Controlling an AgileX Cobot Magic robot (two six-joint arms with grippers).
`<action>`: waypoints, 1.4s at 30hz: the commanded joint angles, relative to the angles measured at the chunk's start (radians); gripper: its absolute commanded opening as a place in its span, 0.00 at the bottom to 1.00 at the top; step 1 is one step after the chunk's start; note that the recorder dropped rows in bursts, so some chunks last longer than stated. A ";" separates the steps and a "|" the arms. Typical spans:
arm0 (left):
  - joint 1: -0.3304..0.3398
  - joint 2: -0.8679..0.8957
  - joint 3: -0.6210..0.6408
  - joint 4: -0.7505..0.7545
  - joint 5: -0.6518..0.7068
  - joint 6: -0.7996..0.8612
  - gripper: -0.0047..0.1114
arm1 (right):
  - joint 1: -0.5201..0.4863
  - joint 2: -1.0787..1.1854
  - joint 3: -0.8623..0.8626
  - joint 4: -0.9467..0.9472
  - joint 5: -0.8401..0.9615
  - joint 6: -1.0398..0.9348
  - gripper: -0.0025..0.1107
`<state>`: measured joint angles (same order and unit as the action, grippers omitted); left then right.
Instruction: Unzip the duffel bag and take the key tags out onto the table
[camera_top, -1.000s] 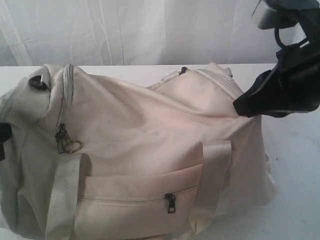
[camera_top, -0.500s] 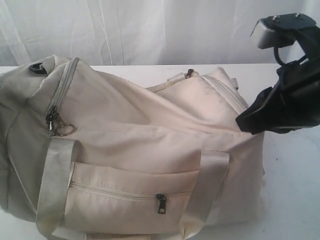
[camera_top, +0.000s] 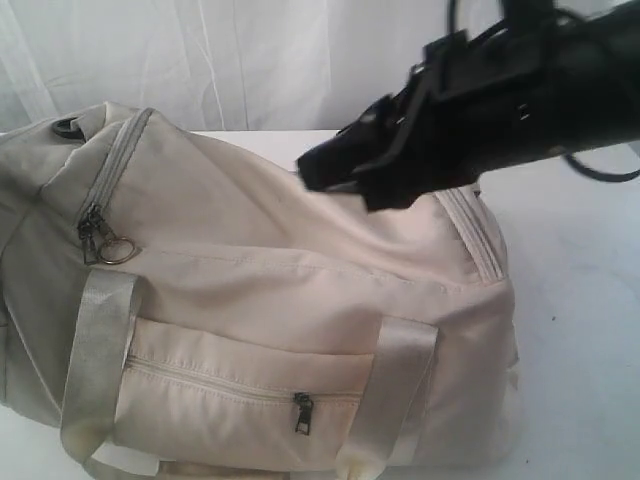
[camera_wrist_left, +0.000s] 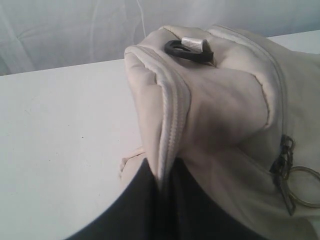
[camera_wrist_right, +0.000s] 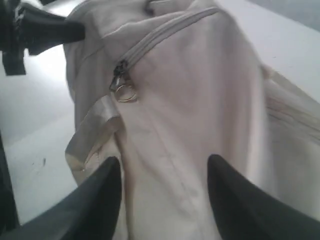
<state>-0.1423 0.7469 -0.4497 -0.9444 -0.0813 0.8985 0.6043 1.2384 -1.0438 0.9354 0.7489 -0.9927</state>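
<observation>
Hovering right tool (camera_top: 335, 172), left tool (camera_wrist_left: 161, 175) clamped on the duffel bag (camera_top: 300, 290)

The right tool comes in from the upper right of the exterior frame. Its dark arm slants down toward the left, and its tip hangs just above the bag's top ridge near the centre. In its own wrist view the two black fingers (camera_wrist_right: 100, 200) stand well apart. Cream fabric shows in the gap between them, and they grip nothing. The left tool lies outside the exterior frame. Its wrist view shows the dark fingers drawn together on a piped seam at the bag's end, pinching the fabric.

The bag lies on the white worktop (camera_top: 580, 300) and fills the lower left and centre of the exterior frame. Dark zip pulls with a metal ring (camera_top: 105, 245) hang at left centre, and the zip running up from them looks closed. A front pocket zip pull (camera_top: 302, 410) sits at lower centre, between two pale webbing straps (camera_top: 95, 350). A black plastic loop (camera_top: 68, 127) sits at the bag's upper left corner. A white curtain (camera_top: 200, 60) hangs behind.
</observation>
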 joint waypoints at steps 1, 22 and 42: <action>0.001 -0.020 -0.039 -0.034 -0.120 -0.012 0.04 | 0.187 0.147 -0.003 0.017 -0.191 -0.076 0.52; 0.001 -0.026 -0.039 -0.060 -0.121 -0.012 0.04 | 0.493 0.567 -0.204 0.021 -0.649 -0.016 0.40; 0.001 -0.026 -0.039 -0.060 -0.133 -0.008 0.04 | 0.488 0.554 -0.204 0.012 -0.651 0.075 0.12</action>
<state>-0.1423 0.7469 -0.4497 -0.9673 -0.0813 0.8950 1.0942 1.8138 -1.2457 0.9479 0.0955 -0.9251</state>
